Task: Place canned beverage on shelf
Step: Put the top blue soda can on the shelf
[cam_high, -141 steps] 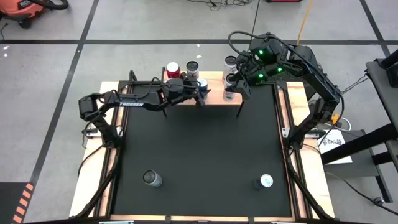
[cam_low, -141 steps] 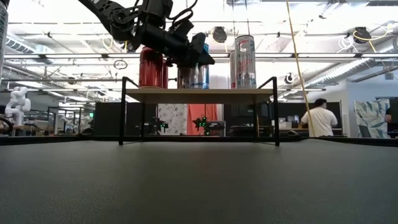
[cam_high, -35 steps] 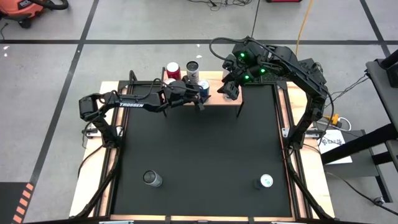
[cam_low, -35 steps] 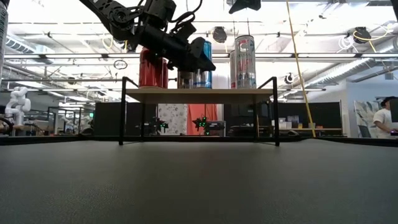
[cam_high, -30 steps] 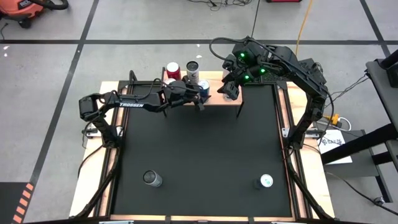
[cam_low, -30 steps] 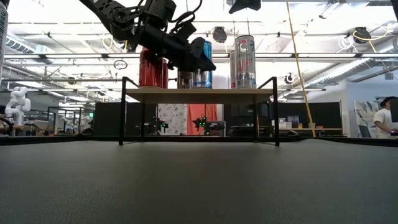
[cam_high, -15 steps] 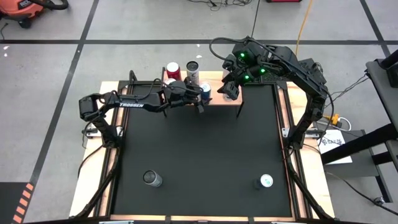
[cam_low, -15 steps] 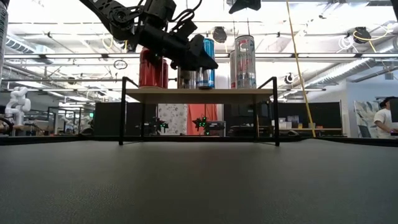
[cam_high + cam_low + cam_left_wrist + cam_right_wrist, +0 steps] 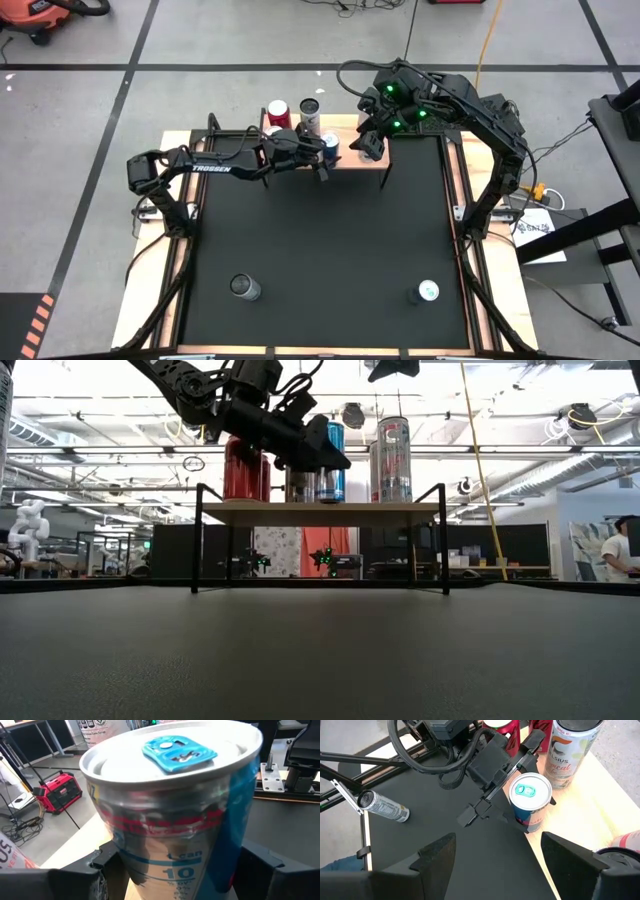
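Note:
A blue and silver can (image 9: 175, 820) stands upright at the near edge of the wooden shelf (image 9: 400, 512), with my left gripper (image 9: 325, 460) shut on it. In the high view this blue can (image 9: 330, 150) is at the shelf's middle. A red can (image 9: 245, 470), a silver can (image 9: 297, 485) and a tall white can (image 9: 391, 458) stand on the shelf top. My right gripper (image 9: 497, 840) hangs open above the shelf's right part, with nothing between its fingers. My left gripper pinches the blue can's side wall (image 9: 125, 865) between its two fingers, below the rim. The fingers (image 9: 492, 795) reach in nearly level from the table's left. The can is upright with its base at the shelf top; I cannot tell whether it rests there.
Two more cans (image 9: 245, 288) (image 9: 427, 292) stand on the black mat near the table's front edge. The mat between them and the shelf is bare. The right arm (image 9: 480, 110) arches over the shelf's right end.
My left gripper has swung a little toward the table's right with the blue can, which stays upright at the shelf top.

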Controlling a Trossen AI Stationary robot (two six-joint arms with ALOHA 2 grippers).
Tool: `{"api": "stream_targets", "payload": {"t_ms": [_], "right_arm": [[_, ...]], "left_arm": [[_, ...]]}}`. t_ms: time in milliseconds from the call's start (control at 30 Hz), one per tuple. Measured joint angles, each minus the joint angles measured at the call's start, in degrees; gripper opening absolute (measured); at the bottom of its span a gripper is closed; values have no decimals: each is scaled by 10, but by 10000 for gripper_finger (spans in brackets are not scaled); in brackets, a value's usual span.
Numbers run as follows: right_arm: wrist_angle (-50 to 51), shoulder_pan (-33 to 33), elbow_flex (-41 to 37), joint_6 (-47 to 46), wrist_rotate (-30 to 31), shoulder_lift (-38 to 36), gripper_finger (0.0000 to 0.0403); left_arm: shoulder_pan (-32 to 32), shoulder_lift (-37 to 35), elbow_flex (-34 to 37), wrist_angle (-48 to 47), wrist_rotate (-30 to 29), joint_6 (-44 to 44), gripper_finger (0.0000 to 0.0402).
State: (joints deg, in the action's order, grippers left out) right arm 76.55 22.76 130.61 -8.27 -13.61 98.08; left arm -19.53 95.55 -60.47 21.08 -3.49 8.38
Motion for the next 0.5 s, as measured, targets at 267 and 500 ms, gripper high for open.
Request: {"api": "stream_targets", "payload": {"t_ms": [267, 500], "right_arm": [[0, 0, 0, 0, 0, 0, 274], [0, 0, 0, 0, 0, 0, 274]], "left_arm": [[0, 0, 0, 0, 0, -1, 303], [0, 0, 0, -8, -15, -4, 372]]}}
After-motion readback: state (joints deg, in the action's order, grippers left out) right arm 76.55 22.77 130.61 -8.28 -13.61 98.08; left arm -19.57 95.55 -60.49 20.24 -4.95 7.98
